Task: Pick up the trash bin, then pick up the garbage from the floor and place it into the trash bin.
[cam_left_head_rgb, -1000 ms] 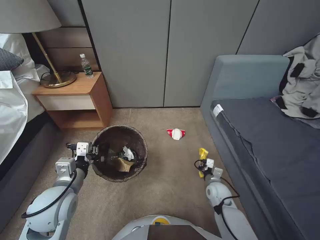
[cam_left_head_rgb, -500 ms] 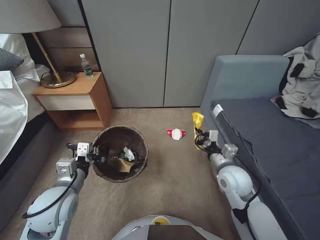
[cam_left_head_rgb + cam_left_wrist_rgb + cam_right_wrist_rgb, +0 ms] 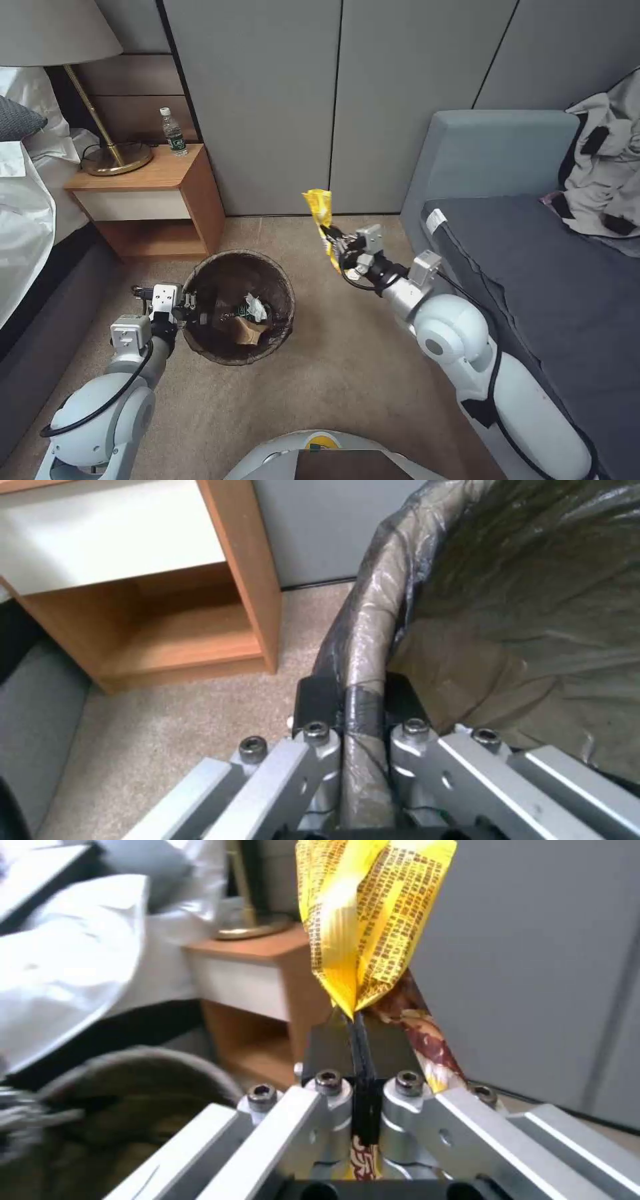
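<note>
Since half a second ago our right gripper (image 3: 335,245) has carried the crinkled yellow wrapper (image 3: 320,213) up and leftward, away from the grey sofa (image 3: 533,267) and toward the round trash bin lined with a dark brown bag (image 3: 283,283). We now hold the wrapper in the air, to the right of the bin and above the beige carpet (image 3: 347,373), with the two black fingers (image 3: 333,1050) pressed together about its middle; part of the wrapper stands up above them and part hangs below. Our left gripper (image 3: 190,310) stays at the left side of the bin, its jaws clamped on the bag-covered rim, one inside and one outside. Inside the bin lie a piece of brown paper (image 3: 248,330) and a white tissue (image 3: 255,305). Near the bin stands a wooden nightstand (image 3: 167,200).
</note>
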Motion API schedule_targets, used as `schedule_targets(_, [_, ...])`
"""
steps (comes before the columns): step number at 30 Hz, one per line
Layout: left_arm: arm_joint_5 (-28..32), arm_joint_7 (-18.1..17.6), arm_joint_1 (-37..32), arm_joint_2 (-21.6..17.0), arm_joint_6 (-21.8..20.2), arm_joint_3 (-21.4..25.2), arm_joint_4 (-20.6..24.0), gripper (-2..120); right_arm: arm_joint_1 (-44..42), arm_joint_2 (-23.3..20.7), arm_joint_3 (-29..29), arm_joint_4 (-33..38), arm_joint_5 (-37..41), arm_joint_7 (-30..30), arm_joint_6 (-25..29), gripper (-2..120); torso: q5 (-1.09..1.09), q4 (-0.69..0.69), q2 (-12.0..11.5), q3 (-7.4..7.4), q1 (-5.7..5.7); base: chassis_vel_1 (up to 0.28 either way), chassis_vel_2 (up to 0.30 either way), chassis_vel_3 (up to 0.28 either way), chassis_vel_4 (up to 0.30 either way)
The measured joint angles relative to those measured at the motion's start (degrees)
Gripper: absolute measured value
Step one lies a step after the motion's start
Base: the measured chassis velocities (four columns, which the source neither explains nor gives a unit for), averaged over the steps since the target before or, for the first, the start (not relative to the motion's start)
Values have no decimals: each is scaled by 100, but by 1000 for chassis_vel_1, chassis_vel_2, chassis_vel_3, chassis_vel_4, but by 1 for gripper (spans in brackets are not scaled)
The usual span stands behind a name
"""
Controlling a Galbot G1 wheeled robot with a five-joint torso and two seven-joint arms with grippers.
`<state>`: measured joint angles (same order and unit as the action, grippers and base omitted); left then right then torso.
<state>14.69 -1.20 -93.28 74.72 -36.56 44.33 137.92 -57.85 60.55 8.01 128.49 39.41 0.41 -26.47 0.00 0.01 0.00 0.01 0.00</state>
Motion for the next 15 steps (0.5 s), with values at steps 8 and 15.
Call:
schedule_targets(8, [75,-30,-25,-43,-15,13,-9,2,523,-115,-745,-112,363,-42,-112,0,0,-1,0,0,0,0,0,0,0])
schedule_targets(15, [113,-37,-33,-75,-34,33,-8,2,954,-168,-1320,-166,734,23,-189,0,0,-2,0,0,0,0,0,0,0])
